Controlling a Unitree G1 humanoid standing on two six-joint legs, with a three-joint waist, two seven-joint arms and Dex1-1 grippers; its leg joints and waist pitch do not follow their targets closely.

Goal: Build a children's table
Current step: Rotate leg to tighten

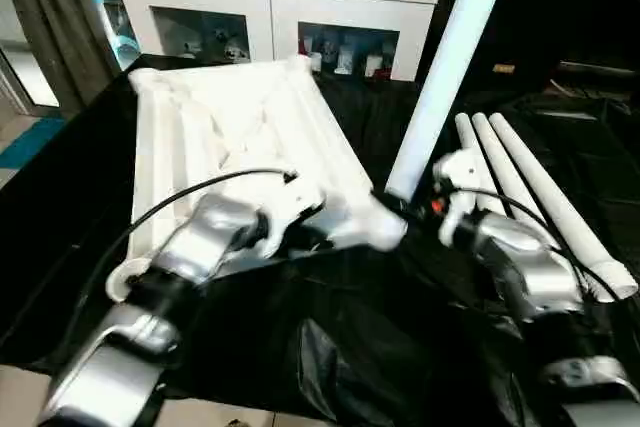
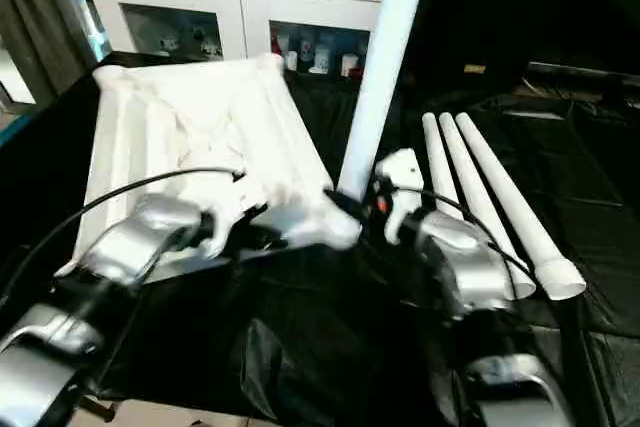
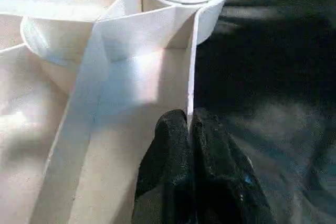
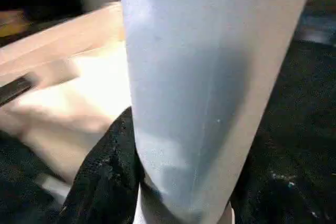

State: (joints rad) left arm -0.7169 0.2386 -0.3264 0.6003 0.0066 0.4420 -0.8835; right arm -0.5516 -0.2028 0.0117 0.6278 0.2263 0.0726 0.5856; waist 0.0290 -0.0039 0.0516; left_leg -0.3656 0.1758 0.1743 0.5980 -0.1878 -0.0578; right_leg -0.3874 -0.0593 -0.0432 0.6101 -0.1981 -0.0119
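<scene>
Table top (image 1: 230, 137) upside down on black-covered desk (image 1: 60, 207), centre-left of frame. Near corner rib pinched by left gripper (image 3: 190, 129), jaws narrow on thin wall. Upright leg (image 1: 450, 67) held by right gripper (image 1: 415, 209), jaws closed round lower end, at corner socket (image 3: 173, 9). Three spare legs (image 1: 540, 197) at right. Judged: leg being seated; top should be steadied, leg kept vertical, twisted and pressed straight down.

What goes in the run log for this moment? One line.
step: leg into corner socket | left gripper: shut on tabletop rib | right gripper: holding upright leg | spare legs: three
</scene>
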